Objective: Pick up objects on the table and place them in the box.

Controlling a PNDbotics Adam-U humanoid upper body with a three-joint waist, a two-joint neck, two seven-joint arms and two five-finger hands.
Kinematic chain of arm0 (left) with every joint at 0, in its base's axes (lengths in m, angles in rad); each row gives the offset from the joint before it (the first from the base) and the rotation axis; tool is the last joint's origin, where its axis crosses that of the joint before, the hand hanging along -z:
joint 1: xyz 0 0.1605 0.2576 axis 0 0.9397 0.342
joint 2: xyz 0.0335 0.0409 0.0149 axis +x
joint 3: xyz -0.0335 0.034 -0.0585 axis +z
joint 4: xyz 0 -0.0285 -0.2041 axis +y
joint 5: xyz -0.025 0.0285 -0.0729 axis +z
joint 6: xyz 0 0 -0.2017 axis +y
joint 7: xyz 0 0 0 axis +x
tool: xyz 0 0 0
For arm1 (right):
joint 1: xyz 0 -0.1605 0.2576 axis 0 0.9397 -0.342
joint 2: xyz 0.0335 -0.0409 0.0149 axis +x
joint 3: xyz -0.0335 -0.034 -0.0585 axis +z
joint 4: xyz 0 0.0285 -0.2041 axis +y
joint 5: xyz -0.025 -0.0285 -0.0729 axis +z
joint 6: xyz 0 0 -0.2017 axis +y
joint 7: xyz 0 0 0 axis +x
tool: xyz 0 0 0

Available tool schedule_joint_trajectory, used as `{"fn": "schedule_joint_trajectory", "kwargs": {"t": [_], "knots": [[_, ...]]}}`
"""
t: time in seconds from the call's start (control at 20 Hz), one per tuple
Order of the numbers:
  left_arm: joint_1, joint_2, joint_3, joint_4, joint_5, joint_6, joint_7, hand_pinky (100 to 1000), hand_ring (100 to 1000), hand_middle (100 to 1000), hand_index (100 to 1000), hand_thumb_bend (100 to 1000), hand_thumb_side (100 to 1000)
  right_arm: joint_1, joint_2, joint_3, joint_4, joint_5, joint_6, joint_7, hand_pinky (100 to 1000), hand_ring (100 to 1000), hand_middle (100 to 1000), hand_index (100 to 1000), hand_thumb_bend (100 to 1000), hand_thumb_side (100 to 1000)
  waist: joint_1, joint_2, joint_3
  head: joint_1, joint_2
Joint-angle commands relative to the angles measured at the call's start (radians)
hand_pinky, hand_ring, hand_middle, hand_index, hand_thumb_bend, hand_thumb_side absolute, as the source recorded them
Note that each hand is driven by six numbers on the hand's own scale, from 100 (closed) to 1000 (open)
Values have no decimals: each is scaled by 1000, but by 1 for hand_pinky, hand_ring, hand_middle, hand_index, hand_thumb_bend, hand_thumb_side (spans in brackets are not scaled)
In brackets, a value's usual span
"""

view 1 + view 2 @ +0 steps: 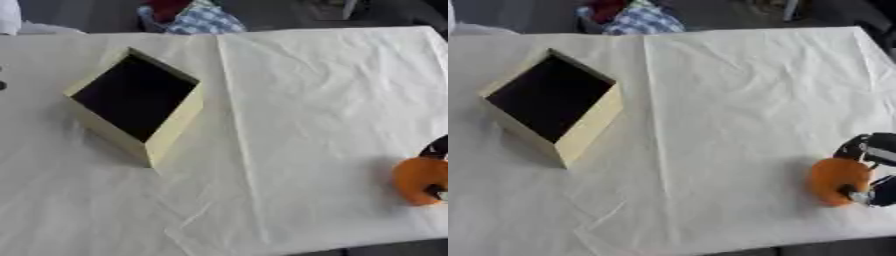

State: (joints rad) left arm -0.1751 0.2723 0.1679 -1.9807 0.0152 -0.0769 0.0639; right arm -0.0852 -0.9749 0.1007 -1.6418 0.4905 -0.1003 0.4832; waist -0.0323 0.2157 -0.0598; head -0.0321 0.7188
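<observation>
An orange rounded object (837,180) sits near the right edge of the white-covered table (737,100). My right hand (874,170) is at that edge with its black fingers curled round the orange object. A pale yellow open box (137,107) with a dark inside stands at the left of the table, turned at an angle, well apart from the hand. My left hand shows in neither view.
The white cloth is wrinkled, with creases running down the middle. A person's checked clothing (197,19) shows beyond the far edge. A small dark thing (3,85) lies at the left border.
</observation>
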Motion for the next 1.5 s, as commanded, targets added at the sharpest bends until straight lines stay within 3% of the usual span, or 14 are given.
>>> {"fn": "schedule_joint_trajectory", "kwargs": {"t": [0.05,0.25,0.45,0.85,1.15,1.5], "knots": [[-5,8,-2,-19,-4,0,-3,612,661,698,676,100,803,-11,-21,-13,-3,-18,-3,-61,691,666,501,643,182,140,-1,-11,1,3,-5],[-6,6,-3,-19,-5,2,-5,612,661,697,676,100,802,-11,-17,-11,-12,-40,-11,-106,610,594,442,567,100,100,-3,-13,2,5,-5],[-4,4,-3,-19,-6,3,-8,612,661,697,676,100,801,-13,-16,-11,-18,-58,-6,-135,529,544,397,518,100,100,-3,-13,3,7,-4],[-4,3,-1,-19,-8,3,-15,613,662,698,677,100,800,-37,-29,-43,-98,-108,31,-191,485,526,380,507,100,100,-7,-18,2,9,-2],[-5,4,-1,-19,-5,3,-15,614,662,699,677,100,800,-125,-62,-59,-195,-89,68,-217,485,519,378,502,100,100,-11,-20,8,3,-4],[-9,1,-8,-19,-1,7,-25,615,663,700,677,100,802,-311,-70,-1,-232,-94,70,-148,510,528,418,522,100,100,-16,-21,27,-16,-10]]}}
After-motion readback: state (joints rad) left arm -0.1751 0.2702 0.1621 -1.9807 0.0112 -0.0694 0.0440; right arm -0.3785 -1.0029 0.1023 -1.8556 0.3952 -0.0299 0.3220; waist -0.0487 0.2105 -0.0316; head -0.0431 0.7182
